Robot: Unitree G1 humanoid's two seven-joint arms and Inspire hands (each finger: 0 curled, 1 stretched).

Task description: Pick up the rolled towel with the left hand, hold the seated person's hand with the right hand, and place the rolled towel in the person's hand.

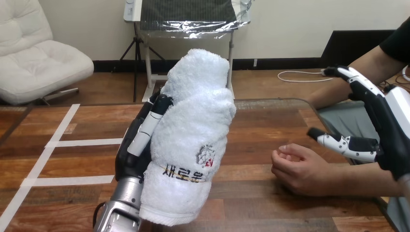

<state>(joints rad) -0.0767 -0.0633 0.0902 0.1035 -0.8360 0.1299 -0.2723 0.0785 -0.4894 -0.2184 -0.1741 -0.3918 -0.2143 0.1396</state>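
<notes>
**Towel in my grasp, the person's hand not yet held**

The first step looks done. My left hand [133, 154] has the rolled towel [193, 130] lifted clear of the desk [270, 121], with my fingers [150, 125] curled round its left side and clamped on it. The towel stands nearly upright, its top leaning slightly to the right, at the middle of my view.

Two steps are left, as I judge it: taking the person's hand [297, 169], then setting the towel in it. That hand rests on the desk to the right of the towel and apart from it, loosely curled, so it will have to open before the towel can go in.

My right hand [389, 130] is raised at the right edge, just beside the person's forearm. Its fingers are half-curled and close together, closed on nothing, and the thumb reaches out above the wrist. I cannot tell whether my palm touches the forearm.
</notes>
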